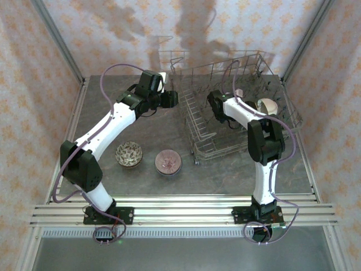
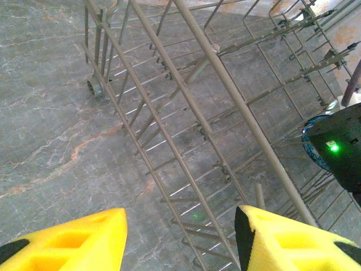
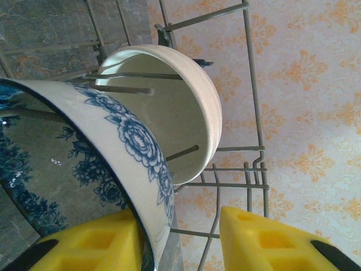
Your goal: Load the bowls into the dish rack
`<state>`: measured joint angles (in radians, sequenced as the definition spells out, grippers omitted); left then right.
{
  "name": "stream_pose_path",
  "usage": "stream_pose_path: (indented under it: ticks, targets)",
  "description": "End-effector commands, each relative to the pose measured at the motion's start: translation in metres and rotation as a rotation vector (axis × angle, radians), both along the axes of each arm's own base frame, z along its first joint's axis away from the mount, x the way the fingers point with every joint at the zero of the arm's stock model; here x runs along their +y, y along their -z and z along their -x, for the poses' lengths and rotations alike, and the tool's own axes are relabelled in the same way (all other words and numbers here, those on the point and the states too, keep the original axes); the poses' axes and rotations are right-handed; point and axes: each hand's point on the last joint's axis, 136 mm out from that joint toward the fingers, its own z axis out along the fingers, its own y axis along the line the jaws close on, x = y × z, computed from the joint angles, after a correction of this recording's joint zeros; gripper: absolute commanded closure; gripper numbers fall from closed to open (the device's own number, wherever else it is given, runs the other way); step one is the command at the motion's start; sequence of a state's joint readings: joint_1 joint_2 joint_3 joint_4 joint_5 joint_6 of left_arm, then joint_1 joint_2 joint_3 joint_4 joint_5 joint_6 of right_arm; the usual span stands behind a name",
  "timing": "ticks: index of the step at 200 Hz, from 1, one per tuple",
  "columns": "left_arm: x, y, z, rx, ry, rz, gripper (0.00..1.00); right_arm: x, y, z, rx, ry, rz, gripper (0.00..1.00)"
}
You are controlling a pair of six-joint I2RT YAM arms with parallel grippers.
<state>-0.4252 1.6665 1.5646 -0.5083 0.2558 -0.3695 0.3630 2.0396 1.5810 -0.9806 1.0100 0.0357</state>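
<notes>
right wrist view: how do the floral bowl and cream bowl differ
The blue-and-white floral ceramic bowl is patterned inside and out; the cream ceramic bowl is plain. The floral bowl sits nearer, the cream one behind. Both stand on edge in the grey wire rack.

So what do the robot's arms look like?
Both the left arm and right arm are white tubes with chunky black joints. A thin purple cable loops along each. Their fingers are bright yellow blocks, and a tiny green light glows on one black part.
</notes>
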Motion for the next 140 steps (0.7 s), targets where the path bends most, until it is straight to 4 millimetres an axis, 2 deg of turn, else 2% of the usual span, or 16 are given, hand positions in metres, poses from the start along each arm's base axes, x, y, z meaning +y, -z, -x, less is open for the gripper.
stream_pose_path:
  ticks: [1, 46, 58, 87, 106, 140]
  targets:
    - [0.013, -0.008, 0.008, -0.011, -0.031, -0.018, 0.46, 0.002, 0.002, -0.006, -0.029, 0.013, -0.044, 0.61]
    - [0.019, 0.003, 0.016, 0.017, -0.042, -0.038, 0.46, -0.001, 0.013, -0.002, 0.012, 0.035, -0.126, 0.58]
    - [0.021, 0.008, 0.018, 0.027, -0.047, -0.045, 0.46, 0.001, 0.014, 0.001, 0.011, 0.034, -0.164, 0.51]
    - [0.031, 0.021, 0.023, 0.06, -0.068, -0.062, 0.45, 0.009, 0.013, 0.006, 0.01, 0.013, -0.268, 0.43]
    - [0.042, 0.027, 0.026, 0.077, -0.096, -0.069, 0.45, 0.015, 0.012, 0.008, 0.019, -0.004, -0.33, 0.39]
    - [0.069, 0.038, 0.037, 0.12, -0.127, -0.108, 0.44, 0.036, 0.023, 0.013, 0.035, -0.057, -0.507, 0.23]
